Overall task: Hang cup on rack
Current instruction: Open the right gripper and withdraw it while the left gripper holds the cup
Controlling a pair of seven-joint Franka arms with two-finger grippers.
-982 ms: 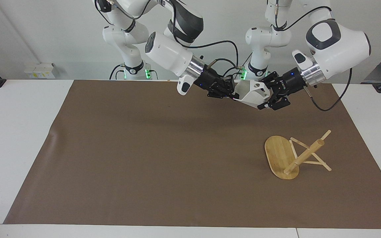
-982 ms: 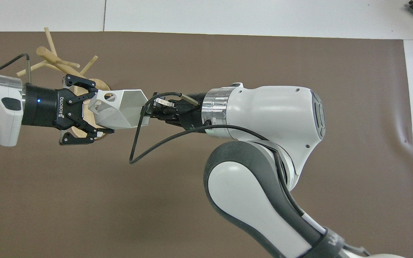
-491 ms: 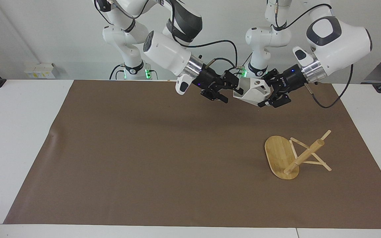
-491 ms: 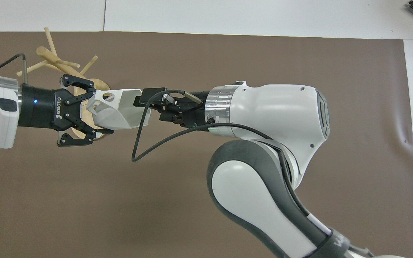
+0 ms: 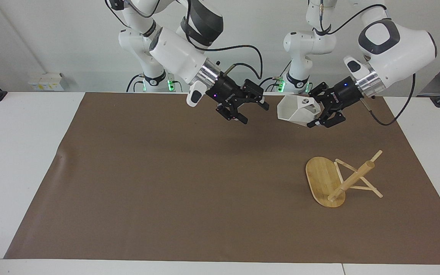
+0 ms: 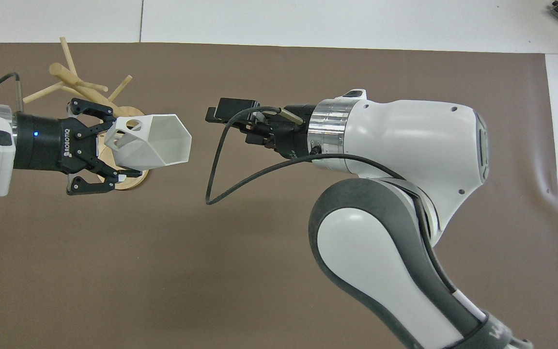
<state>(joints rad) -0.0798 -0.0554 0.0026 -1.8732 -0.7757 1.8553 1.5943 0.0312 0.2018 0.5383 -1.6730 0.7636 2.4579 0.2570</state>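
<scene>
Cup (image 5: 295,110) hangs in mid-air over the brown mat (image 5: 166,183), toward the left arm's end of the surface (image 5: 21,152). Going left to right in the facing view: right gripper (image 5: 251,108) is clear of the cup, jaws spread, nothing in them, gap of open air between it and the cup's mouth. Next, cup lies on its side, hexagonal rim facing the right gripper, handle with the round hole turned toward the left gripper (image 5: 317,111). Left gripper's jaws are pinching the cup at the handle end; cup sticks out from the fingertips. Rack (image 5: 334,181) stands upright on the mat, oval base flat on it, post and pegs above the base. Cup is well apart from rack, not on any peg.
</scene>
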